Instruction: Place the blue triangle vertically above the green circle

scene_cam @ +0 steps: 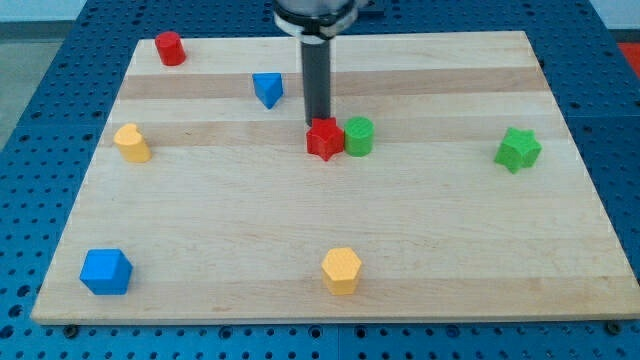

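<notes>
The blue triangle (267, 89) lies on the wooden board, upper middle, left of my rod. The green circle (358, 136) stands near the board's centre, touching a red star (324, 139) on its left. My tip (317, 123) is at the red star's top edge, just behind it, right of and below the blue triangle and left of the green circle.
A red cylinder (170, 48) is at the top left, a yellow heart-like block (131, 143) at the left, a blue cube (106, 271) at the bottom left, a yellow hexagon (342, 269) at the bottom middle, a green star (518, 149) at the right. The board (480, 240) ends on a blue perforated table.
</notes>
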Robot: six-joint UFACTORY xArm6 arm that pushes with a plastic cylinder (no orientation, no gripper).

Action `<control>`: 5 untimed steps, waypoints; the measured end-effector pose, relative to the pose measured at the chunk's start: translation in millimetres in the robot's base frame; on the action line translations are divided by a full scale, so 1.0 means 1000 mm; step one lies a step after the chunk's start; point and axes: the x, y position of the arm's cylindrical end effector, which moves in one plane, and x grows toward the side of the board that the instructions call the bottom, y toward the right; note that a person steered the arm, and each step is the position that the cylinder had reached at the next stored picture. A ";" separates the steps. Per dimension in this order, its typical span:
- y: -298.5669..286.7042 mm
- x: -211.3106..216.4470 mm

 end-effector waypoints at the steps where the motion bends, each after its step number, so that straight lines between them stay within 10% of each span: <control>1: -0.041 0.007; 3: -0.099 -0.028; 5: -0.021 -0.066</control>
